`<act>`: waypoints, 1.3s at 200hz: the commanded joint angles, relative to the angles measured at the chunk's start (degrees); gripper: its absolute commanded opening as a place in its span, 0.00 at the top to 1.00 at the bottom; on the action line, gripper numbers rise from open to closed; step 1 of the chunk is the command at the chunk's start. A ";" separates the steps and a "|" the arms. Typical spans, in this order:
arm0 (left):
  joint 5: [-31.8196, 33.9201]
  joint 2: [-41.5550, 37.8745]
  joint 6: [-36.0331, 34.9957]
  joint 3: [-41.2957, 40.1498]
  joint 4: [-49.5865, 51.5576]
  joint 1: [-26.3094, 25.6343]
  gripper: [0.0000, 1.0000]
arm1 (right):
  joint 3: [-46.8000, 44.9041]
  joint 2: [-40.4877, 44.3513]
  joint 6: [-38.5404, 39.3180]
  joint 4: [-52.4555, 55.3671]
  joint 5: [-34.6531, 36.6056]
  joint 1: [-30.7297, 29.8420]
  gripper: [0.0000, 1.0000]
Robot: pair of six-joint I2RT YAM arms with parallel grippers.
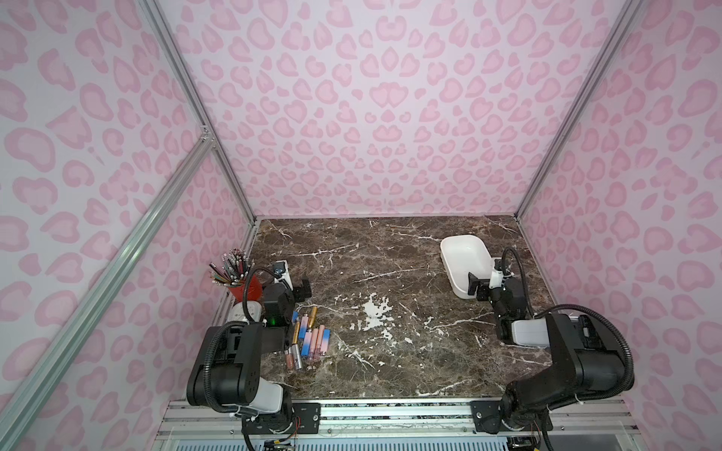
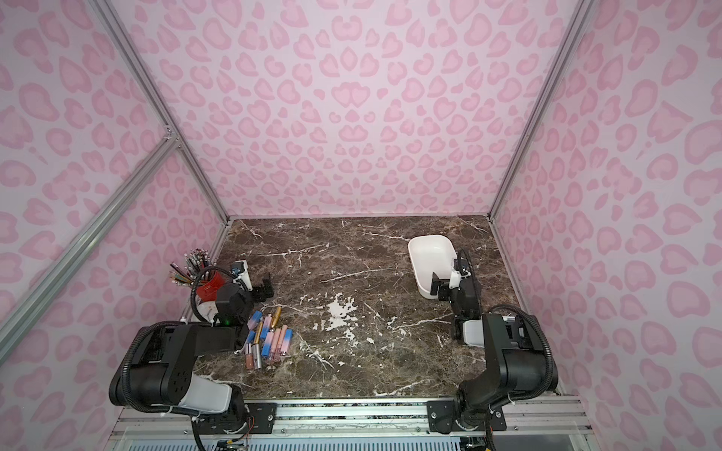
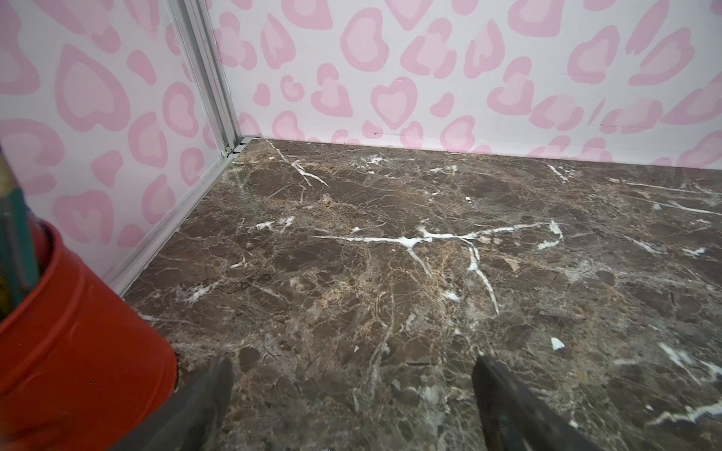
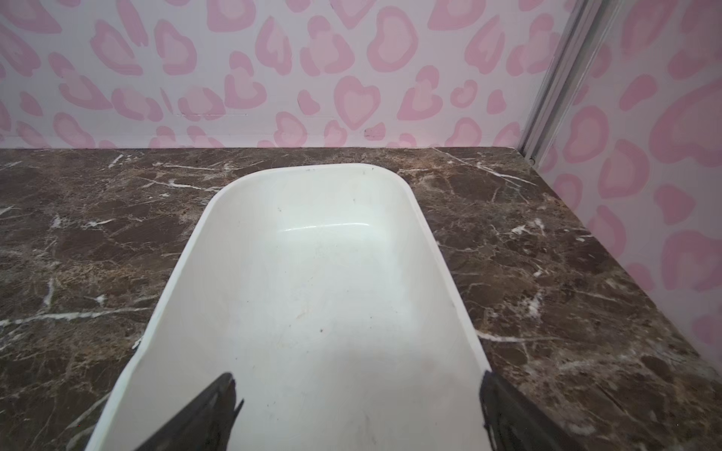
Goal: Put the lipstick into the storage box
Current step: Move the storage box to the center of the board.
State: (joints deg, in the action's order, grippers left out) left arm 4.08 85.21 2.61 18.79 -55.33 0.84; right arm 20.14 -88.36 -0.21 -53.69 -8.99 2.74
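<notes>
Several lipstick tubes [image 1: 308,336] [image 2: 269,337], pink-and-blue, gold and silver-capped, lie in a loose heap at the table's left, beside my left forearm. My left gripper [image 1: 302,289] [image 2: 265,289] [image 3: 353,361] hangs open over bare marble just behind the heap, holding nothing; the lipstick is out of the left wrist view. The storage box [image 1: 465,265] [image 2: 431,261] [image 4: 312,273], a white tub with rounded corners, sits at the back right with nothing inside. My right gripper [image 1: 482,283] [image 2: 443,283] [image 4: 357,377] stands open over the tub's near end, holding nothing.
A red cup [image 1: 244,287] [image 2: 209,283] [image 3: 78,351] full of pencils stands at the left edge, close beside my left gripper. A white round object [image 1: 244,312] lies just in front of it. Pink patterned walls with metal posts enclose the brown marble table [image 1: 390,273].
</notes>
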 commanded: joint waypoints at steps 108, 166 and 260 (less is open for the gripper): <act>-0.12 -0.37 -0.02 -0.14 -2.00 0.04 0.02 | -0.19 0.04 0.38 -1.20 0.54 -0.07 0.00; -0.12 -0.35 0.02 -0.12 -1.94 0.04 0.01 | -0.32 0.29 0.58 -1.22 0.75 -0.26 0.00; -5.41 0.27 2.45 42.71 57.13 -0.58 0.06 | 42.91 -0.61 -2.81 59.36 16.96 -14.70 0.00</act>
State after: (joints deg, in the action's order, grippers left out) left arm 3.88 83.77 3.07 55.35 -15.46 0.47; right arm 54.57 -84.86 4.91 -14.33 3.20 -11.33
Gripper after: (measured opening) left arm 0.961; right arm 0.999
